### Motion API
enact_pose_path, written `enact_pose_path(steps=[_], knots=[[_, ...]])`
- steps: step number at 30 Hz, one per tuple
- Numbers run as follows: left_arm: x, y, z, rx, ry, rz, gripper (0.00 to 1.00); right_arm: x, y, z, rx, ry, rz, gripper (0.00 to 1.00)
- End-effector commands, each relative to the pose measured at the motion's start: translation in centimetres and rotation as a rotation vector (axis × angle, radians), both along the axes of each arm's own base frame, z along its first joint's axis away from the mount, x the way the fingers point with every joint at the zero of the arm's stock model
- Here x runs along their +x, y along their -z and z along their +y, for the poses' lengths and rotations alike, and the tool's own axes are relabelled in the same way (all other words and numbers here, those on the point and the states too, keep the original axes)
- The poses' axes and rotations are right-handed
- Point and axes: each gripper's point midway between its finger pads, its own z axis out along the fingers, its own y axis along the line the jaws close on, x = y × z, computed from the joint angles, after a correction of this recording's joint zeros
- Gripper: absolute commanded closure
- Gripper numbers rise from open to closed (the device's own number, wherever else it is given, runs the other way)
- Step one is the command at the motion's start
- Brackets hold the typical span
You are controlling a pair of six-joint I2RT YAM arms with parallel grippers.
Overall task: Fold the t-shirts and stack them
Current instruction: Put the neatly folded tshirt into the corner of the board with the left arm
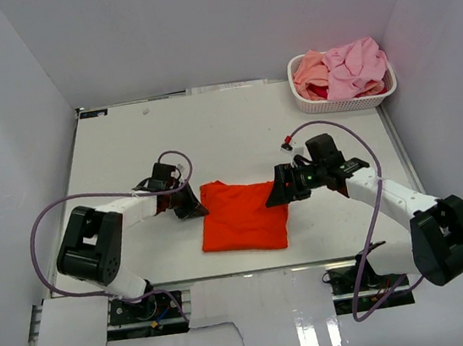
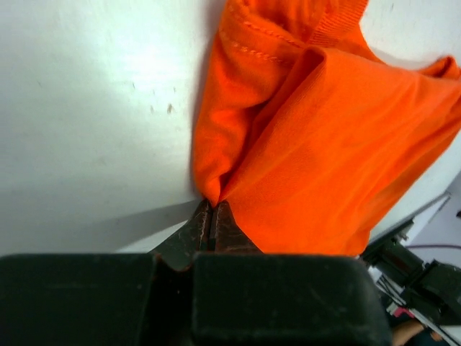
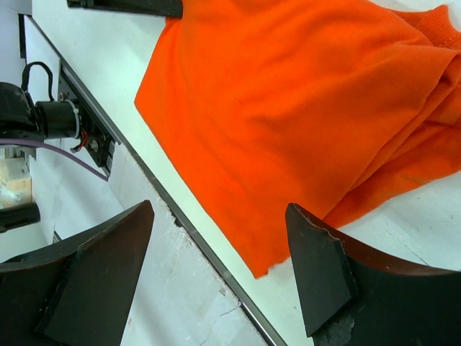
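orange t-shirt (image 1: 244,216) lies folded flat on table (image 1: 234,130); left gripper (image 1: 186,203) at its left edge, jaws clenched on a pinch of the cloth; right gripper (image 1: 278,192) over its right edge, jaws spread, grasping nothing; pink t-shirts (image 1: 352,67) heaped in white basket (image 1: 342,105), well behind and right of orange t-shirt

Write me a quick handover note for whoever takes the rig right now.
Left claw: shut, pinching the left edge of the orange t-shirt.
Right claw: open, over its right edge, holding nothing.
The shirt lies partly folded on the table; pink and peach t-shirts sit heaped in the white basket at the far right corner.
Left to do: finish this fold, then fold and stack the rest.
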Motion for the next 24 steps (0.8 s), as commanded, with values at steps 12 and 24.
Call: enact_pose_path(steps=[12,24], knots=[[7.8,1.2,7.8,0.501,-0.162,-0.059,1.00,-1.0,-3.0,-0.1,0.048,-0.083,-0.073,0.20],[16.5,-0.9,11.6,0.550,-0.207,-0.118,1.00,-1.8,-3.5,0.0,0.092,-0.103,-0.084,0.20]])
